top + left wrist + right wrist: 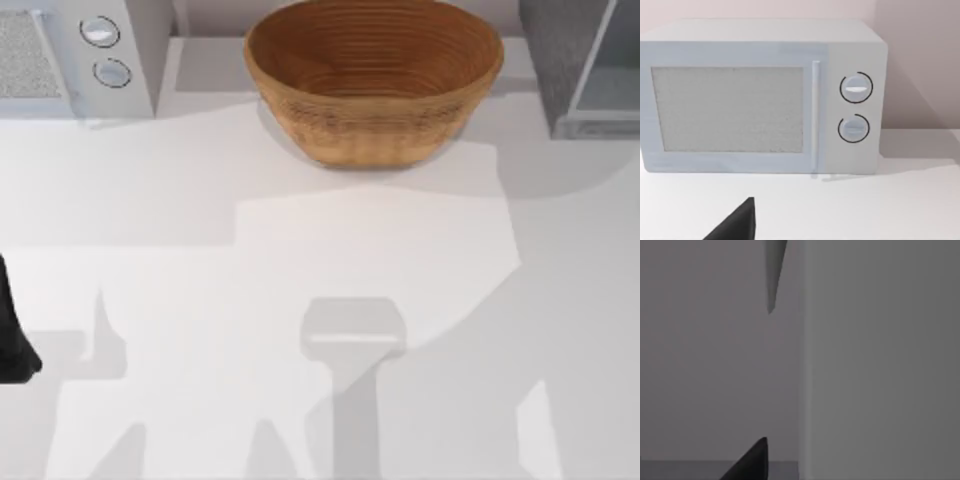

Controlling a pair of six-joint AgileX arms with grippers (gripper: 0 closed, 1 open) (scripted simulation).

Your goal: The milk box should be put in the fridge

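The milk box is out of view. The fridge [560, 60] stands at the table's back right corner, a dark-grey cabinet with a lighter glassy door panel [612, 85]. In the right wrist view, plain grey panels meeting at a vertical edge [802, 390] stand close ahead, and a black tip of my right gripper [751, 464] pokes in near them. My left arm [14, 335] shows as a dark shape at the table's left edge. A black tip of the left gripper [737, 225] hangs over the white table, facing the microwave.
A light-grey microwave [80, 55] with two round knobs [856, 88] and a mesh window occupies the back left corner. A large woven basket [373, 75] sits at the back middle. The white tabletop [300, 260] stretches in front of them, crossed by grey shadows.
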